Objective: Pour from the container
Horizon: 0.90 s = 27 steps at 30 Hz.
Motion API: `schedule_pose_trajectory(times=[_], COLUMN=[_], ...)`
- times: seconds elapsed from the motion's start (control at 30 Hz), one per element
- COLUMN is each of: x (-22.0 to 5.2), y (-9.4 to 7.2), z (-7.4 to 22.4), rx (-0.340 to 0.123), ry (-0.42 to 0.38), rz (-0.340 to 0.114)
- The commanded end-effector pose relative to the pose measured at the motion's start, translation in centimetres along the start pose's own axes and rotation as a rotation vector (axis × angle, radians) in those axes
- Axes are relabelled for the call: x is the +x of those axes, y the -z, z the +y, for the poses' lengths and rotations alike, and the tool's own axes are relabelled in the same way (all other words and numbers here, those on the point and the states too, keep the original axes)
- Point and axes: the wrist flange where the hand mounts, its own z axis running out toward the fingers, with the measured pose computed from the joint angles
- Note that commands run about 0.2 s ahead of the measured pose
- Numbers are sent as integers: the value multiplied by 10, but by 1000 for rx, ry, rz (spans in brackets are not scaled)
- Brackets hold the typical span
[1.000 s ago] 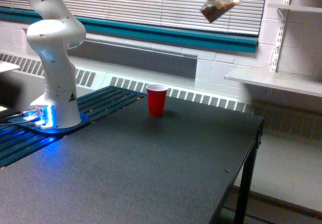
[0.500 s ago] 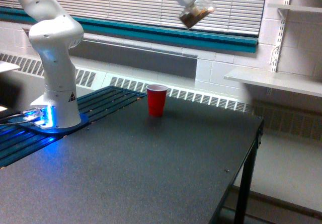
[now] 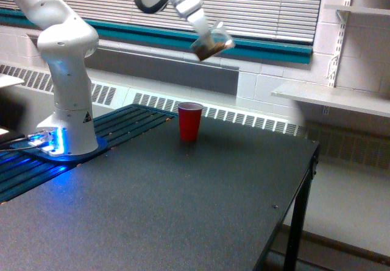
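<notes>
The container, a small clear cup with brown granular material showing through its walls, hangs tilted in the air, its mouth turned toward the exterior view's right. My gripper is shut on it from the upper left. A red plastic cup stands upright on the dark table, well below the container and slightly to its left. Nothing is falling out of the container.
The white arm base stands on the table's left side with a blue glowing light at its foot. The black table ends at an edge on the exterior view's right. Wall shelves hang at right, window blinds behind.
The gripper with the container has moved down and toward the exterior view's left, closer to a spot above the red cup. The red cup has not moved.
</notes>
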Motion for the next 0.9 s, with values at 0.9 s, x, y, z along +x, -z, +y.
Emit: schedule_pose_trajectory(times=[0.9], x=[-86], y=[-22], z=[21], rx=[-139], ry=[-73], rz=[-140])
